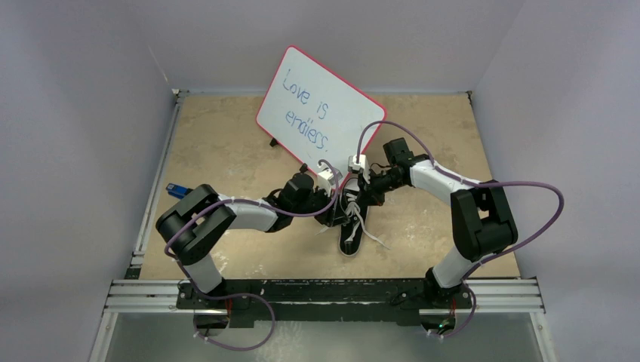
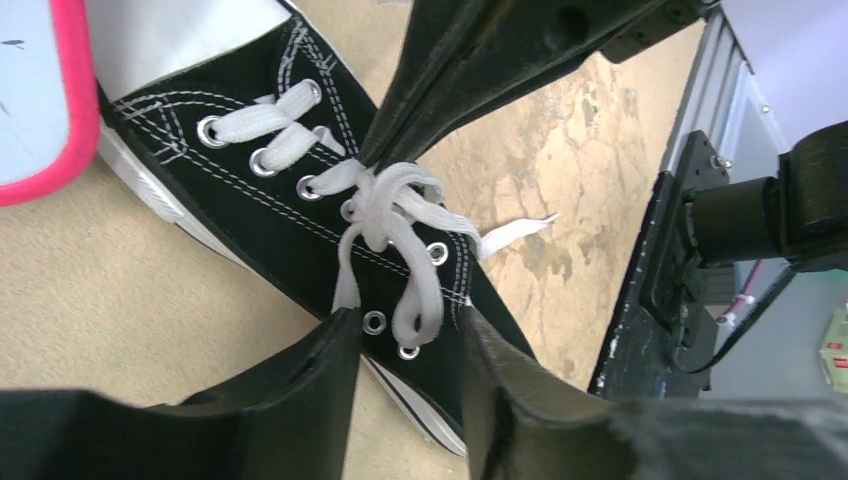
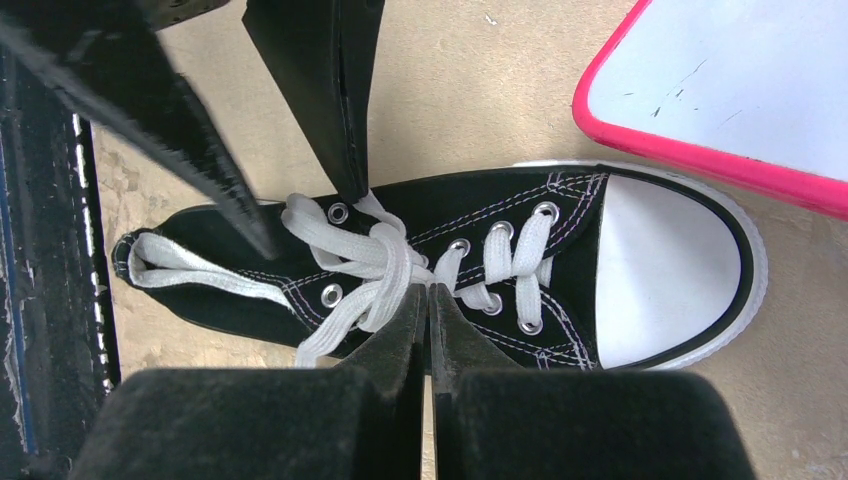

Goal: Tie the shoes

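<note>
Clearly the work is at the knot. Nearest the arm bases lies the small black canvas sneaker with white toe cap (image 1: 349,240), flat on its sole on the tan table (image 1: 226,136), heel toward the bases and toe pointing away.

The left gripper (image 2: 407,313) comes in from the sneaker's left. Its jaws stand apart astride the upper eyelets, with strands of the long white laces (image 3: 385,262) running between them. I judge it is placed to take a strand and is not yet clamped on one. Opposite, the right gripper (image 3: 428,293) reaches in from the sneaker's right, jaws pressed together on the bunched laces over the tongue, seemingly to keep the crossing taut.

Well off to the sneaker's left sits a small blue-and-black tool (image 1: 176,189). Just beyond the toe leans a pink-rimmed whiteboard with blue handwriting (image 1: 321,113); whether it touches the toe I cannot tell.

The overhead view gives this layout, but the arms hide the knot. The left wrist view shows the gap between the left jaws and a loose lace end trailing on the table at the sneaker's right. The right wrist view shows the right jaws meeting with no gap, and a strand lying across the heel opening.
</note>
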{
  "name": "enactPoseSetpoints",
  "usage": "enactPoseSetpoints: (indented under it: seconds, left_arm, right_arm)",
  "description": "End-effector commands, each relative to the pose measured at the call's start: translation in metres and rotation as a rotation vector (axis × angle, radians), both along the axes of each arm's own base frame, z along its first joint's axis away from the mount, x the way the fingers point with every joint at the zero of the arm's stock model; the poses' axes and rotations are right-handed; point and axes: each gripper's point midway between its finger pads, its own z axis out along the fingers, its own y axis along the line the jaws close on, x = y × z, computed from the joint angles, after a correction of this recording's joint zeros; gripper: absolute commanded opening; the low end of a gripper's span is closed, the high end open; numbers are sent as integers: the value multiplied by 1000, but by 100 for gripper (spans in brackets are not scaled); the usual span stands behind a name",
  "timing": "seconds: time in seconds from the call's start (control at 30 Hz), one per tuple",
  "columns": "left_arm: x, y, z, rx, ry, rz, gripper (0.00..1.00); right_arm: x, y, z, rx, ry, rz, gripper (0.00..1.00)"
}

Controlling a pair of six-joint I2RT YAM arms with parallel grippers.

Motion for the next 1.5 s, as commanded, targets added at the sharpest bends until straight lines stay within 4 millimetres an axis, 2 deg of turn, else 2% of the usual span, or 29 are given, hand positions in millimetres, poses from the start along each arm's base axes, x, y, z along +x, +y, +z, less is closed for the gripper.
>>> enactPoseSetpoints:
  seconds: [0.0,0.1,0.2,0.33,0.53,0.63,0.8,1.0,1.17,1.33,1.47]
  left_arm:
    - [18,-10,11,-15,-66,19,33]
    - [16,-11,9,-7,-62,-3,21]
    - [13,-9,10,-7,-65,-14,17]
    - [7,-8,15,-6,-59,-38,0]
    - [-8,-3,25,0,-20,-87,0]
    - [-17,-1,21,13,32,-100,0]
    - [-23,7,0,96,126,-92,0]
    - [-24,12,-11,158,189,-62,0]
    - [-25,25,-25,223,221,-6,0]
    - [-29,38,-38,281,247,22,0]
    - [-38,50,-48,309,275,49,0]
  right_arm:
    - [6,7,15,52,-27,9,0]
    - [6,6,16,50,-25,5,0]
    - [7,6,16,48,-26,3,0]
    - [10,3,14,28,-31,-28,0]
    - [23,-7,23,7,-75,-147,0]
    - [25,-12,27,-13,-83,-197,0]
    - [20,-20,27,-54,-63,-249,0]
    - [18,-35,17,-135,-30,-339,0]
    - [25,-50,10,-184,-56,-460,0]
    - [26,-69,-6,-258,-52,-526,0]
    - [35,-85,-6,-249,-66,-622,0]
